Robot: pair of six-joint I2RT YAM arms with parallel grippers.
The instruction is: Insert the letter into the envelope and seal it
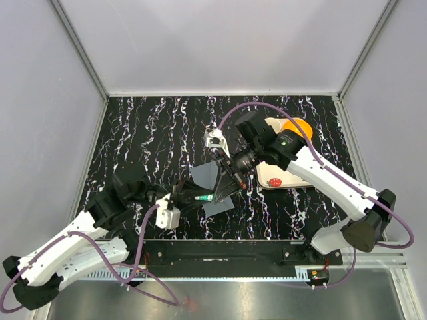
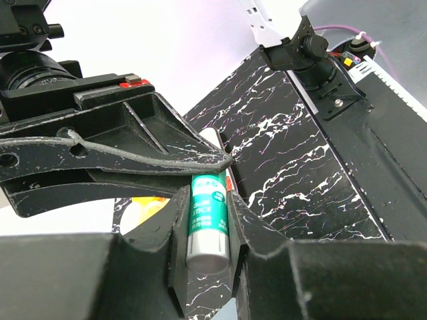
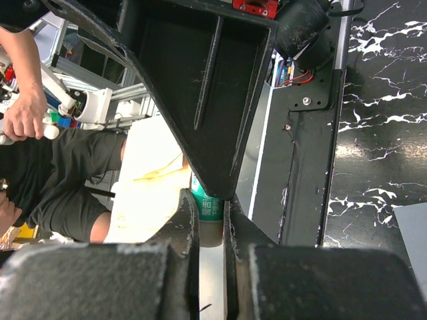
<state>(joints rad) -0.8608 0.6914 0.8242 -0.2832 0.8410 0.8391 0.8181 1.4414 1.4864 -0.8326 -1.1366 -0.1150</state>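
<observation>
The black marbled bench (image 1: 147, 133) fills the middle of the top view, with a strawberry-printed tray (image 1: 273, 179) at its right side. At the centre of that view lies the envelope (image 1: 205, 175), flat and dark grey, partly covered by the two arms that meet above it. The letter is not visible in any view. It may already be inside the envelope, but I cannot tell.

The left gripper (image 2: 208, 217) is clamped on the body of a green-labelled glue stick (image 1: 203, 198), with its fingers pressed against both sides. The right gripper (image 3: 208, 223) is closed on the stick's other end, so the two hold it between them just above the envelope.

The envelope looks light, thin and floppy, and it would probably slide on the glossy bench if pushed from one side. Its pointed flap looks like the best place to take hold, pinched near the tip, while the body is pressed down flat. The glue stick is stiff, smooth and round, so it could slip or roll unless it is gripped square across the barrel.
</observation>
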